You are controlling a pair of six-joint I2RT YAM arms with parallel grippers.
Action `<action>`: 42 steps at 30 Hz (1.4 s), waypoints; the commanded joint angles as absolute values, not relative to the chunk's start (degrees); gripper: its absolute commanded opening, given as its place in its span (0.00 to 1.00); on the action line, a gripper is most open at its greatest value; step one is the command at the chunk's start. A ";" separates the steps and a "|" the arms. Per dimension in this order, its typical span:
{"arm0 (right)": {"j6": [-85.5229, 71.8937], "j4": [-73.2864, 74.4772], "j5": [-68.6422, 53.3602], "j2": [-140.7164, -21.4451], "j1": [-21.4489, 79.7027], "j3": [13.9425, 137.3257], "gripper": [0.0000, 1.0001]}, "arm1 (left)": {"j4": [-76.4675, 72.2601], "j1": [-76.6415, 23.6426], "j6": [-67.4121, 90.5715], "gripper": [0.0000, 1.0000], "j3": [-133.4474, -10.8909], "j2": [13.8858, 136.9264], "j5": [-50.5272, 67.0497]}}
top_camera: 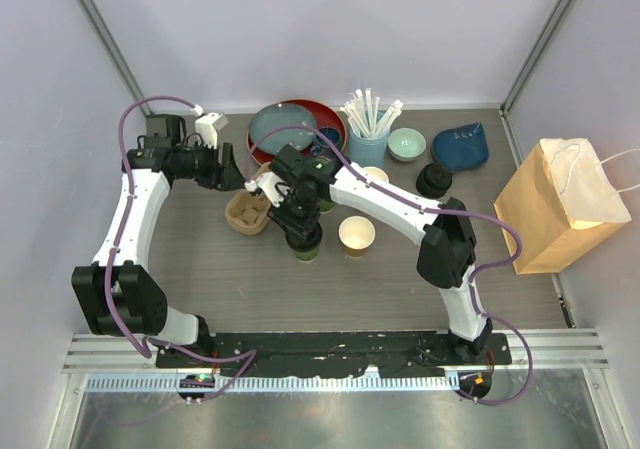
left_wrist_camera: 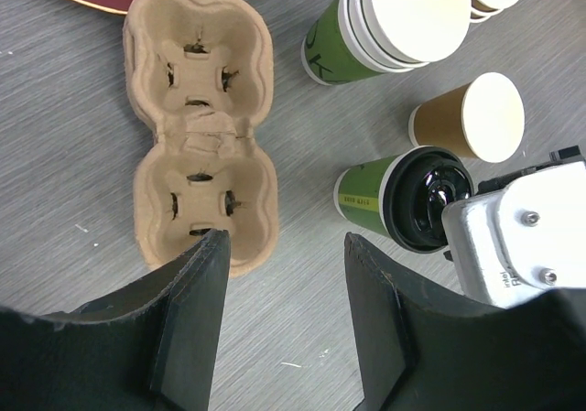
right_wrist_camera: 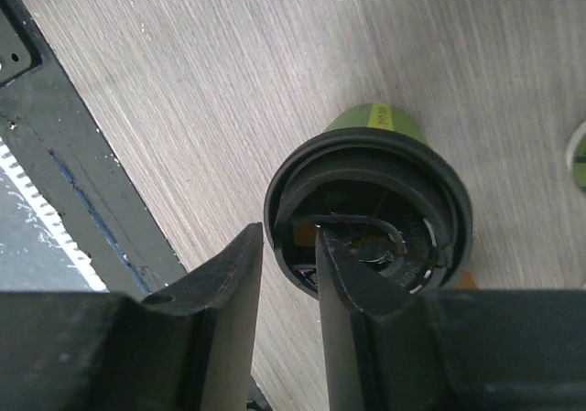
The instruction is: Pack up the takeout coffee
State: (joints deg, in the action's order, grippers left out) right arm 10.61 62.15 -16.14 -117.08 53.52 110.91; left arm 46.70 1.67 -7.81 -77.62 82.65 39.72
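The green cup [left_wrist_camera: 362,200] stands upright, lid [right_wrist_camera: 366,147] up; right fingers [right_wrist_camera: 229,319] straddle its rim, grip unclear; left fingers [left_wrist_camera: 192,310] open.

I was working in a robotics lab cell dressed as a coffee counter. Blank pale panels [top_camera: 330,29] on metal struts [top_camera: 105,29] boxed in a grey wood-grain worktop [top_camera: 230,269]. At 6 o'clock the left arm [top_camera: 132,219] and right arm [top_camera: 385,201] were bolted to a black rail [top_camera: 340,347]. The props were café stock: a paper bag [top_camera: 550,214] at 3 o'clock, a blue cup of straws [top_camera: 368,147] at 12, and a pulp cup carrier [top_camera: 245,214] and a lidded green cup [left_wrist_camera: 366,200] near the centre.
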 commanded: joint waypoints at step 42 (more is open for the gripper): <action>41.38 20.56 -35.50 -85.68 -6.50 67.32 0.58 | 48.96 -13.36 -6.33 0.47 -71.37 79.28 39.11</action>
State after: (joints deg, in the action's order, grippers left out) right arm 27.14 22.90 -25.12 -83.24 -2.24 65.01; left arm 49.95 -13.52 -5.19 -71.48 80.90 39.31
